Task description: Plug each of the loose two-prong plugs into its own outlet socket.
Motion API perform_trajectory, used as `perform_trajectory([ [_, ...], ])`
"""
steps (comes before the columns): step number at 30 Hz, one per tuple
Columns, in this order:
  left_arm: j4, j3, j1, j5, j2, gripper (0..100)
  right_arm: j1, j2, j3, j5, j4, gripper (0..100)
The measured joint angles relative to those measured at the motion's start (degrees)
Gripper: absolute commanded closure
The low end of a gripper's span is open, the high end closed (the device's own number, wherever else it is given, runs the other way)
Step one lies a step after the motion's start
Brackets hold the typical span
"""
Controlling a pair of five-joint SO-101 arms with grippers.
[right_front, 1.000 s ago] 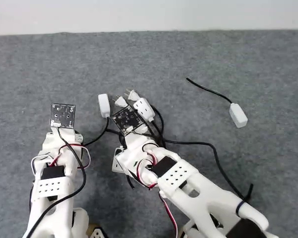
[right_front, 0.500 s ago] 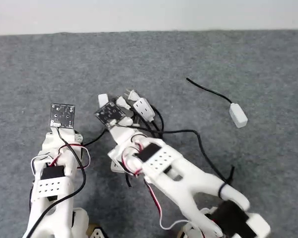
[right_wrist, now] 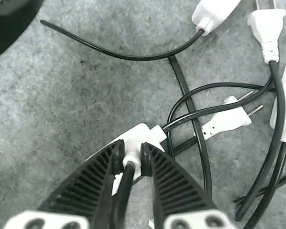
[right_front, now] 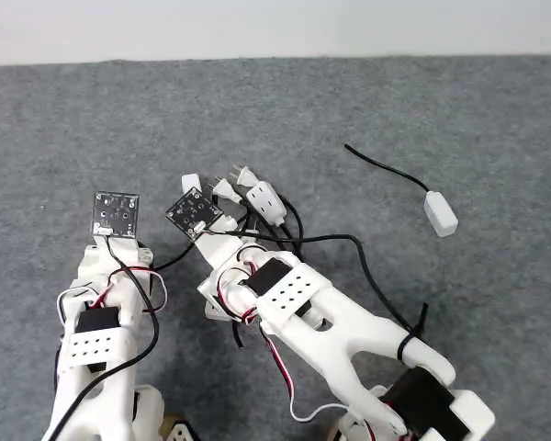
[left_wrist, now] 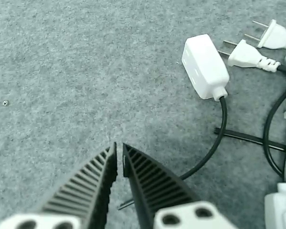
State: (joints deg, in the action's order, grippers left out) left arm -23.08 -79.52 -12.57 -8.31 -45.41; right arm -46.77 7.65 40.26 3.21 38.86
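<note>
My right gripper (right_wrist: 130, 149) is shut on the body of a white plug (right_wrist: 148, 133), whose black cord runs between the fingers. Another two-prong plug (right_wrist: 226, 122) lies just beyond it among looping cords. My left gripper (left_wrist: 119, 148) hangs shut just above the bare carpet with nothing in it. A white outlet socket (left_wrist: 205, 67) lies ahead of it, with two loose plugs (left_wrist: 248, 55) past that. In the high view the right arm (right_front: 294, 294) leans left over the cluster of plugs (right_front: 225, 190) and a socket (right_front: 266, 202). The left arm (right_front: 96, 340) stands beside it.
A separate white socket (right_front: 441, 213) on a thin black cord lies apart at the right. Black cords (right_front: 349, 243) loop over the carpet around the right arm. Grey carpet (right_front: 367, 110) stretches open towards the back.
The right arm has swung left over the plug cluster, partly covering the leftmost white socket. Its trailing cord followed. The left arm has stayed still.
</note>
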Motion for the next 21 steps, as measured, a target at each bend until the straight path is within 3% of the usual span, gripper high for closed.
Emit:
perform_trajectory([
  [3,0.0,0.0,-0.1,0.0,0.0,98,-1.1,-1.8,1.1,-1.3,-0.1,73.3],
  [6,0.0,0.0,-2.0,0.0,0.0,98,-1.1,-2.1,0.3,-7.6,1.2,68.0],
  [13,0.4,1.7,-8.1,2.6,0.0,98,-6.4,-3.4,-3.8,-21.9,4.9,68.0],
  [18,0.4,2.5,-10.4,4.9,0.0,98,-7.0,-3.8,-4.4,-25.6,4.2,68.2],
  [21,0.4,2.5,-10.5,5.2,0.0,98,-7.1,-6.6,-4.4,-25.9,2.3,74.6],
])
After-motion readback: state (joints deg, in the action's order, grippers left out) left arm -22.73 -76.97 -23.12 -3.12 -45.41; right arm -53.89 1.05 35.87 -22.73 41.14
